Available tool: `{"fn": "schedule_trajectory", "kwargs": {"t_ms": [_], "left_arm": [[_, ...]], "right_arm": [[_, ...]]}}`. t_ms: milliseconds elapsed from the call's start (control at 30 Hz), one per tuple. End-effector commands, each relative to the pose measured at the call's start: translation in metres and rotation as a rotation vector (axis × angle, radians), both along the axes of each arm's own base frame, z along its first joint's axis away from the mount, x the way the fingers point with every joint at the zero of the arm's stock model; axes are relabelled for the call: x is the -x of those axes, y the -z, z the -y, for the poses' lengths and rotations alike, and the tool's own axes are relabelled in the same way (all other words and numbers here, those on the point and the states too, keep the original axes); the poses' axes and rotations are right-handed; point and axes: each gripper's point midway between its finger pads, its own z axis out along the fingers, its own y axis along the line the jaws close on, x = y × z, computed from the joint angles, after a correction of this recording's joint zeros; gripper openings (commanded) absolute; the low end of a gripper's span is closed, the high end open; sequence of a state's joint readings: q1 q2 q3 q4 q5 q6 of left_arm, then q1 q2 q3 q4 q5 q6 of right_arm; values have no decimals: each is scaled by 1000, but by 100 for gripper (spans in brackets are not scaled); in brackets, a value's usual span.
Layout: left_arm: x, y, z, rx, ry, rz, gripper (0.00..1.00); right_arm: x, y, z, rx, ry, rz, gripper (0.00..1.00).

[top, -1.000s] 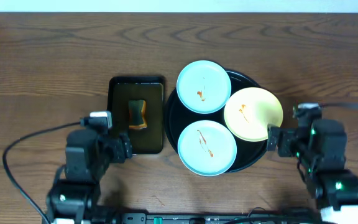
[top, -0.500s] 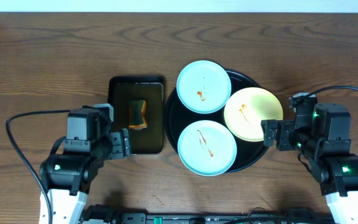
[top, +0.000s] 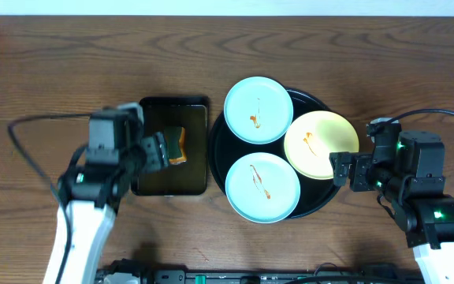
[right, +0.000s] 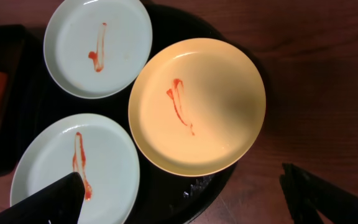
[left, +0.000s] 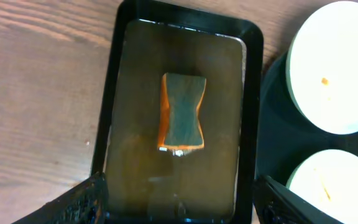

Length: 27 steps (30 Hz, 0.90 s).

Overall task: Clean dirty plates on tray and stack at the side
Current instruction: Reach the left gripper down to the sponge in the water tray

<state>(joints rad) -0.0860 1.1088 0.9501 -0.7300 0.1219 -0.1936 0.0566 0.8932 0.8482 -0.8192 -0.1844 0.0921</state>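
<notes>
My left gripper [left: 179, 190], jaws wide and empty, sits just short of the sponge [left: 182, 120], its length running straight ahead.

sponge [left: 181, 112] — flat in rectangular tray [left: 219, 93] | left gripper [left: 182, 198] fingers spread wide | plates [left: 337, 68] — right edge

A: Overhead: even, diffuse light from above, moderately bright. Grain of the worktop [top: 53, 63] crisp; shadows faint and soft.

B: Left wrist view: softer focus. Wet sheen on the rectangular tray [left: 179, 180], one small glint by the sponge [left: 182, 112]. Fingers [left: 82, 202] of the left end effector [left: 180, 202] dark, blurred at the bottom corners.

A: Right wrist view: dimmer, warmer. Soft grey shadow patch on the yellow plate [right: 197, 106], right of centre. Tiny glints on the round tray [right: 194, 190] rim. Fingers [right: 48, 202] of the right end effector [right: 185, 200] near-black, out of focus.
</notes>
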Motion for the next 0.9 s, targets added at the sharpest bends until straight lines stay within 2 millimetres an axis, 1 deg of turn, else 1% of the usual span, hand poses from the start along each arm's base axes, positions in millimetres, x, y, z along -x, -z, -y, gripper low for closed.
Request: {"fn": "schedule_trajectory", "kwargs": {"t_ms": [0, 33, 133, 233, 267, 333, 367, 433, 533, 733, 867], "left_arm": [[-23, 14, 0, -41, 49, -53, 73], [-30, 24, 1, -44, 51, -76, 72], [-43, 67, 6, -50, 63, -179, 66], [-47, 90, 15, -56, 90, -225, 65], [-48, 92, 16, -57, 93, -229, 65], [-51, 106, 23, -61, 114, -250, 65], [-51, 107, 24, -62, 117, -253, 65], [-51, 118, 29, -67, 130, -274, 64], [-51, 132, 22, -114, 107, -307, 61], [-52, 141, 23, -115, 109, -319, 60], [-55, 142, 23, -114, 109, -311, 58]], "right_arm": [[-3, -7, 4, -11, 22, 12, 99], [-3, -7, 4, -11, 22, 12, 99], [-2, -7, 4, -11, 22, 11, 99], [-2, -7, 4, -11, 22, 11, 99], [-2, -7, 4, -11, 22, 11, 99], [-2, -7, 4, -11, 22, 11, 99], [-2, -7, 4, -11, 22, 11, 99], [-2, -6, 4, -11, 22, 7, 99], [-1, -5, 4, -10, 22, 0, 99], [-1, -5, 4, -11, 22, 1, 99], [-1, -5, 4, -11, 22, 0, 99]]}}
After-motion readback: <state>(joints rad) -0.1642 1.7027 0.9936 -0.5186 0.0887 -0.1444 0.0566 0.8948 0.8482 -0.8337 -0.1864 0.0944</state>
